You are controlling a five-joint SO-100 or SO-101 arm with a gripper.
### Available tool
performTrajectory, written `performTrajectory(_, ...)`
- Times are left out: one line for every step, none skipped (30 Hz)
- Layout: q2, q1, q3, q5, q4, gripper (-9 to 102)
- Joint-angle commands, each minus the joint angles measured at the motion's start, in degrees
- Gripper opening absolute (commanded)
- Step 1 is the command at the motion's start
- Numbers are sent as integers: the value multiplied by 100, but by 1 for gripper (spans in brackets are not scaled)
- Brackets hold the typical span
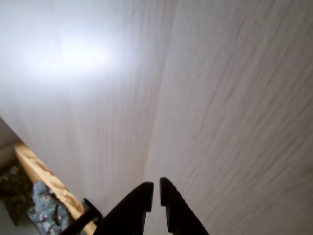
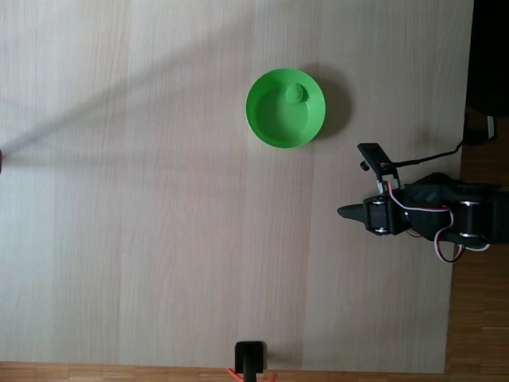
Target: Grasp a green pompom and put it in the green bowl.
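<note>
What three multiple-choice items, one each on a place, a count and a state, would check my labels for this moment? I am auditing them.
1. Where is the pompom?
A. Inside the bowl
B. On the table left of the bowl
C. Between the end effector's fingers

2. How many bowls are on the table?
A. Three
B. One
C. Two

3. How is the end effector?
A. Wide open
B. Shut on the pompom
C. Nearly shut, holding nothing

Answers:
1. A: in the fixed view the pompom lies in the bowl, near its upper right wall.
2. B: a single green bowl stands on the table.
3. C: in the wrist view the end effector shows a thin gap between its fingertips, with bare table beyond.
</note>
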Motion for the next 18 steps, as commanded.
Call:
performTrajectory(193, -70, 62, 0, -70, 0)
performTrajectory(255, -62, 123, 0, -70, 0)
performTrajectory(316, -62, 193, 0, -70, 0)
performTrajectory(396, -62, 255, 0, -70, 0)
performTrajectory(475, -62, 325, 0, -70, 0)
performTrajectory(562, -62, 378, 0, -70, 0)
performTrajectory(659, -35, 422, 0, -70, 0)
performTrajectory(765, -9, 457, 0, -62, 0)
performTrajectory(853, 0, 483, 0, -44, 0)
performTrajectory(932, 0, 501, 0, 0, 0)
performTrajectory(984, 0, 519, 0, 9, 0)
performTrajectory(1011, 0, 536, 0, 9, 0)
performTrajectory(1037, 0, 545, 0, 18, 0)
performTrajectory(1063, 0, 545, 0, 18, 0)
performTrajectory(1107, 0, 545, 0, 18, 0)
performTrajectory(1116, 0, 554, 0, 18, 0)
performTrajectory(1125, 0, 554, 0, 18, 0)
performTrajectory(1125, 0, 554, 0, 18, 0)
